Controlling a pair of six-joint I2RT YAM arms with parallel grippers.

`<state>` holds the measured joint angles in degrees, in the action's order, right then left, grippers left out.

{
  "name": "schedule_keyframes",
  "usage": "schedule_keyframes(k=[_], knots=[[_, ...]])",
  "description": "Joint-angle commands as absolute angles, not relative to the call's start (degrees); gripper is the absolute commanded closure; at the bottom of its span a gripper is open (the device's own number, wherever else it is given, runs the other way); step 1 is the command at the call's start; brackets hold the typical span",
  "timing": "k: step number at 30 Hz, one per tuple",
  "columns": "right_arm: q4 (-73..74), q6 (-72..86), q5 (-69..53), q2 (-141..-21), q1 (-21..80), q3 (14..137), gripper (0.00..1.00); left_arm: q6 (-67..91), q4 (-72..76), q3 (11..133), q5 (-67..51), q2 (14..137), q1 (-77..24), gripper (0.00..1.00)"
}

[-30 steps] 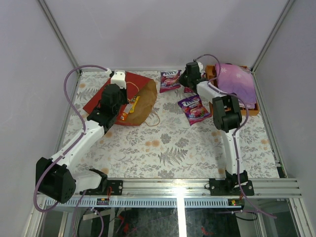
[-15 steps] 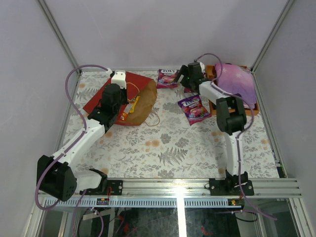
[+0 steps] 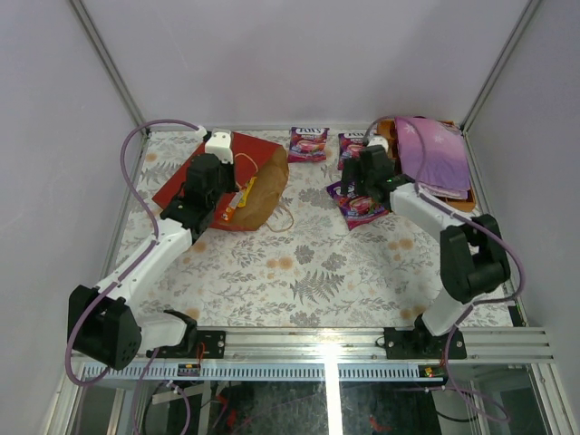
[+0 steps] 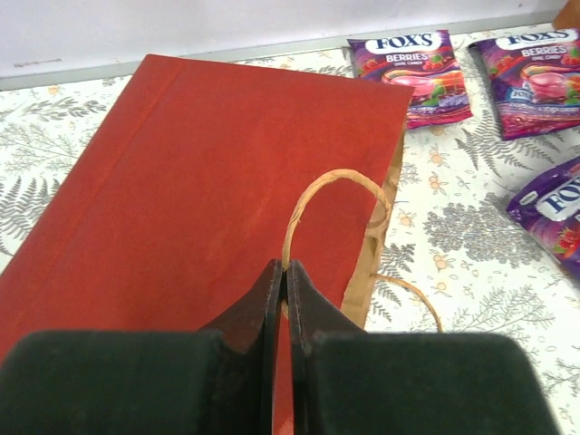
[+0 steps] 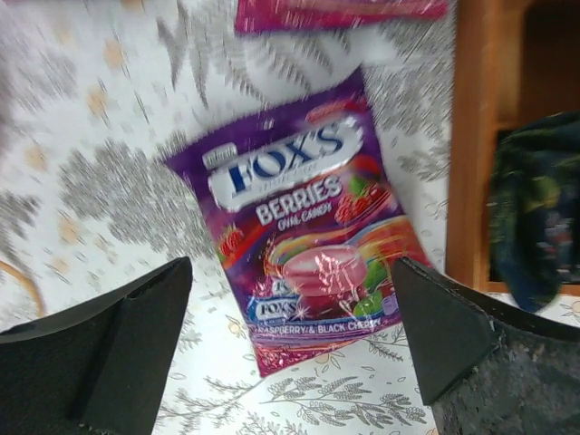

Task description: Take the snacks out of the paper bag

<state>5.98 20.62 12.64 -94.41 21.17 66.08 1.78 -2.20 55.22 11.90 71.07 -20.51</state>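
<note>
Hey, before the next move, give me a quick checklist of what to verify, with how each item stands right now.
1. Left pincer shut on the handle of the bag: ok.
2. Right pincer open, holding nothing: ok.
3. Three purple pouches out on the table: ok.
4. Bag emptied: not ok, yellow and orange snacks lie in its mouth.
5. More snacks deeper inside: cannot tell.

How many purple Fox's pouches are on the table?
3. One pouch near the far edge; a second pouch beside it, by the wooden tray; a third pouch below the open right pincer. More may hide inside the red paper bag.
</note>
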Motion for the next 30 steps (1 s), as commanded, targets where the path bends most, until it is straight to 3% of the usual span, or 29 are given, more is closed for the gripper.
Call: schedule_keyframes(k=[1,15,30], knots=[[11.6,11.7,16.7,-101.0,25.0,68.7,0.01,4.8,-0.9,55.0,8.7,70.0,-20.1,1.0],[12.2,10.7,17.4,-115.6,24.0,79.0,0.0,7.4,-3.0,54.8,7.1,68.2,-20.0,1.0],[12.9,39.0,21.0,-114.2,22.0,76.5,0.03,8.0,-4.9,55.5,7.1,67.3,-20.0,1.0]])
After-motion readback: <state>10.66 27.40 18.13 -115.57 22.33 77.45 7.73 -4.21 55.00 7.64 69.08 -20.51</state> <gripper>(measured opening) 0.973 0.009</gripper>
